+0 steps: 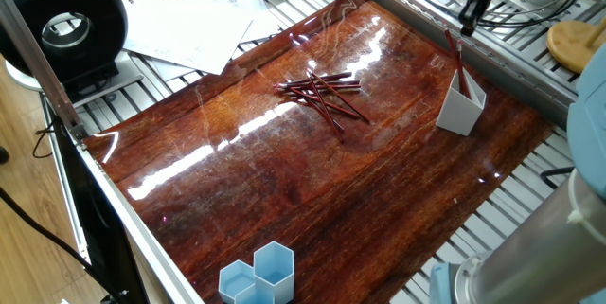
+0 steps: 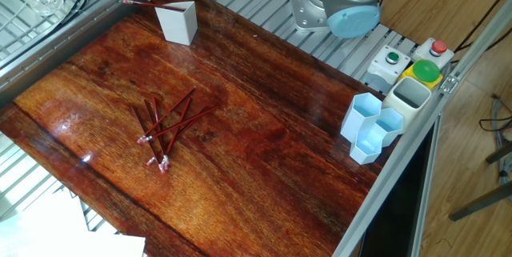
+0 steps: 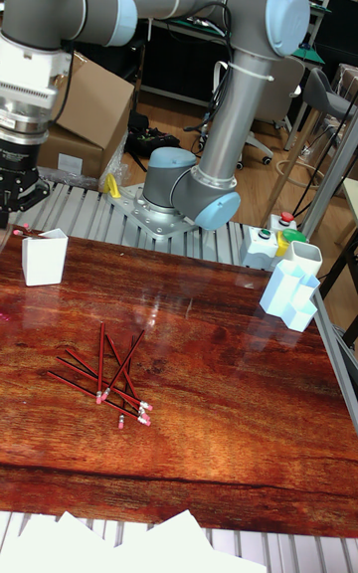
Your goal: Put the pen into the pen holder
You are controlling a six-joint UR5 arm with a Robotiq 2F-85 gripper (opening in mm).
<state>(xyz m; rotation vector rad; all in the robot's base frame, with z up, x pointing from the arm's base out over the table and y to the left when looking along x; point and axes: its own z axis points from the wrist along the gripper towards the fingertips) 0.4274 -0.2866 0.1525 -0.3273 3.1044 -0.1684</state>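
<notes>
The white pen holder (image 1: 461,107) stands at the table's far edge, also seen in the other fixed view (image 2: 178,22) and the tall view (image 3: 44,257). Two red pens lean inside it, their upper ends sticking out over the rim (image 2: 149,3). My gripper (image 1: 469,15) hangs closed above and behind the holder, apart from the pens, with nothing between its fingers (image 3: 20,197). Several more red pens (image 1: 322,91) lie in a loose crossed pile mid-table (image 2: 164,129) (image 3: 107,379).
Light blue hexagonal cups (image 2: 372,129) (image 1: 258,280) stand at one table corner beside a button box (image 2: 416,69). Papers (image 1: 194,25) and a black ring lamp (image 1: 66,25) sit past the opposite edge. The arm's base (image 3: 184,197) is behind the table.
</notes>
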